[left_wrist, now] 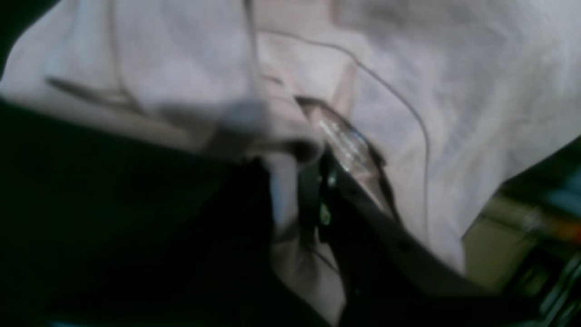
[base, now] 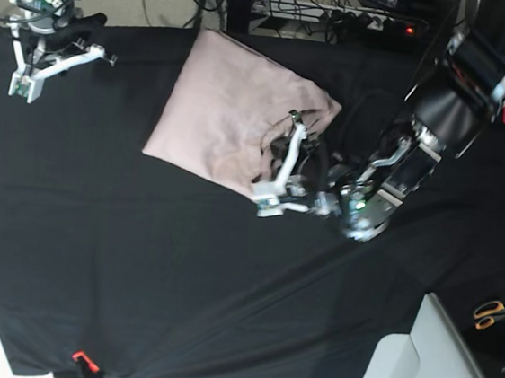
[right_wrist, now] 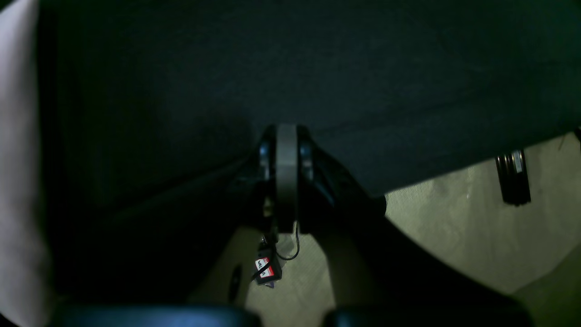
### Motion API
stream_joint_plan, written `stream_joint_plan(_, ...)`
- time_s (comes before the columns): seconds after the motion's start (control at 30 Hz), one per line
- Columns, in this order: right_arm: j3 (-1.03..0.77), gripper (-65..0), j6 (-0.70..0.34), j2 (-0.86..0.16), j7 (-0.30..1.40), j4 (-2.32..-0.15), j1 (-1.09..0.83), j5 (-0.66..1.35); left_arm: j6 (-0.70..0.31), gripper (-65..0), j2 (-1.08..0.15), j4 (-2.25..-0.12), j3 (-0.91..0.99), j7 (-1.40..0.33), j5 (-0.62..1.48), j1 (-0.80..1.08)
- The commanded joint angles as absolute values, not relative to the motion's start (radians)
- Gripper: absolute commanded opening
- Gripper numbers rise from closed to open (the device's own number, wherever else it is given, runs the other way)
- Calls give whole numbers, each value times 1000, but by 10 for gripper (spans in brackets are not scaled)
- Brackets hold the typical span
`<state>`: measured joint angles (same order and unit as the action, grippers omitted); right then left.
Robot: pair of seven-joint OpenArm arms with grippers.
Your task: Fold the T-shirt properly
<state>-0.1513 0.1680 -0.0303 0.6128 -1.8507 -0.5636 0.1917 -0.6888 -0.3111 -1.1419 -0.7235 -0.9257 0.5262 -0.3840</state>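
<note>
Left pincer [base: 282, 161] pinches one T-shirt [base: 225, 105].

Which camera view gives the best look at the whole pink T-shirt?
The base view: there the whole T-shirt lies as one folded bundle on the black tablecloth. The left wrist view is a blurred close-up of its fabric with the left gripper shut on it. The right wrist view shows only a pale strip at the left edge.

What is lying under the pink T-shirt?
The black tablecloth shows all around the T-shirt. Anything beneath the folded fabric itself is covered and cannot be seen.
</note>
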Motion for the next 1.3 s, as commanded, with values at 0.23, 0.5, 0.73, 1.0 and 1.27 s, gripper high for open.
stream_joint_plan(0.23, -153, -650, 168, -27, 596, -1867, -579, 193, -698, -650, -226, -1156, -857, -908, 199, -495)
stream_joint_plan(0.5, -159, -650, 168, -10, 596, -1865, -588, 193, -698, -650, -131, -1141, -940, -848, -91, -507)
stream_joint_plan(0.73, -159, -650, 168, -10, 596, -1865, -588, 193, -698, -650, -56, -1024, -954, -677, -231, -510)
stream_joint_plan(1.0, -160, -650, 168, -10, 596, -1859, -587, 191, -698, -650, 7, -955, -1035, -483, -380, -533)
stream_joint_plan(1.27, -162, -650, 173, -10, 601, -1859, -587, 189, -698, -650, 35, -888, -1176, -409, -285, -621)
